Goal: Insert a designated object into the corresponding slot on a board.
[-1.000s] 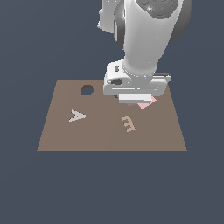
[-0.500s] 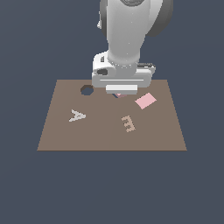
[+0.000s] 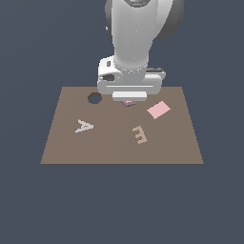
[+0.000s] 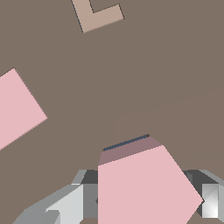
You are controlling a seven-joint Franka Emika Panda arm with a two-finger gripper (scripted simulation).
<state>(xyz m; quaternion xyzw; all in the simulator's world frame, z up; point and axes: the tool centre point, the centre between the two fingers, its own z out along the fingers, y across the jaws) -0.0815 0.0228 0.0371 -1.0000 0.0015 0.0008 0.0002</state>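
Observation:
My gripper (image 3: pixel 128 98) is shut on the thick pink pentagon block (image 4: pixel 144 188), which sits between the two grey fingers (image 4: pixel 65 205). In the exterior view only a sliver of the block (image 3: pixel 127 102) shows under the hand, low over the back middle of the brown board (image 3: pixel 109 147). In the wrist view a thin dark edge of the slot (image 4: pixel 127 142) shows just beyond the block; the rest of the slot is hidden under it. I cannot tell how deep the block sits.
A rounder dark hole (image 3: pixel 94 98) lies to the exterior view's left of the hand. A flat pink square tile (image 3: pixel 158 109) lies to its right, but at the left in the wrist view (image 4: pixel 17 109). A pale letter A (image 3: pixel 84 126) and a tan letter E (image 3: pixel 139 134) lie nearer the front.
The arm has moved to the exterior view's left, away from the pink square tile, carrying the block, and now stands lower over the board's back middle.

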